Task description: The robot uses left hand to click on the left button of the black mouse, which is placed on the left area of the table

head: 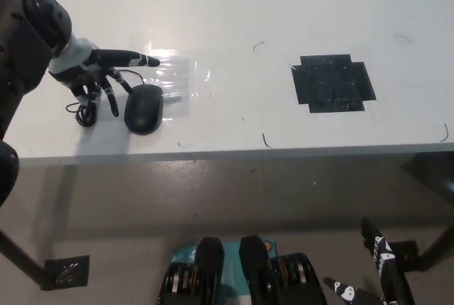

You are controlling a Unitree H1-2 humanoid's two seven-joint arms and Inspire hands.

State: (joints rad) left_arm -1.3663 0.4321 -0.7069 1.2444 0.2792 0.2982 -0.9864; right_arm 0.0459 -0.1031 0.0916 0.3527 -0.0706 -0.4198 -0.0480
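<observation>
Fingers [113, 99] of the left hand [96, 71] are spread, holding nothing, just left of and above the mouse [143, 108], which lies on the table's [234, 14] left area beside its coiled cable [85, 112]. Right hand [379, 262] rests low at bottom right; whether it is spread I cannot tell.

A plain robotics lab or test room. A bare white counter [227, 7] carries a square of black tape [332, 83], a patch of clear film [174, 78] and pen scuffs. Beneath it lies a smooth grey floor [213, 206], with dark metal legs [18, 259].
</observation>
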